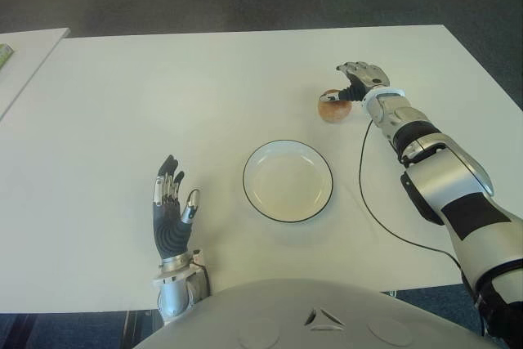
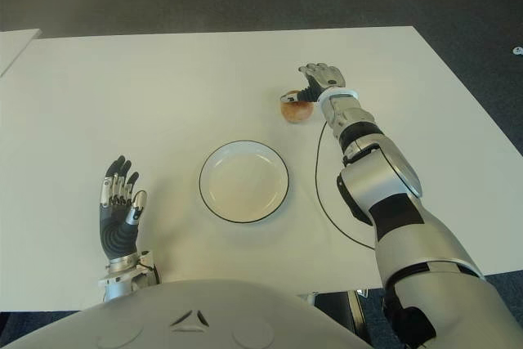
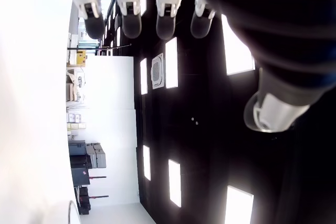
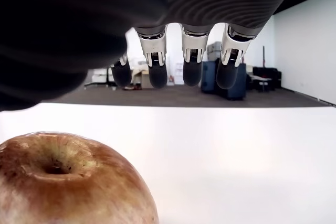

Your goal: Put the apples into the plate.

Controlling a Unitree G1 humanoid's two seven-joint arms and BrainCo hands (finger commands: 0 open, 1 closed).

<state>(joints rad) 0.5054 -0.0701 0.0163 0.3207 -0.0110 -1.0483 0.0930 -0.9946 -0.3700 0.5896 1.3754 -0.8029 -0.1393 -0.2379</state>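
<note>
Task barely begun. The plate [image 1: 288, 180] sits empty near the middle of the white desk [image 1: 163, 87], nothing in it. Only one apple [image 1: 333, 107] is visible; it stands on the desk beyond the plate and to its right, apart from the rim. The right hand [image 1: 357, 81] is reached out over the apple, just beside and above it. In the right wrist view the fingers [image 4: 191, 59] are extended and released, hanging past the apple [image 4: 68, 179] with desk showing between; no contact visible, so no grasp yet. The left hand [image 1: 172, 210] shows to the left of the plate, palm turned toward it, fingers spread and holding nothing. Remaining, by my reading: close on the apple, lift, carry it to the plate, release. A black cable [image 1: 368, 194] trails on the desk right of the plate.
</note>
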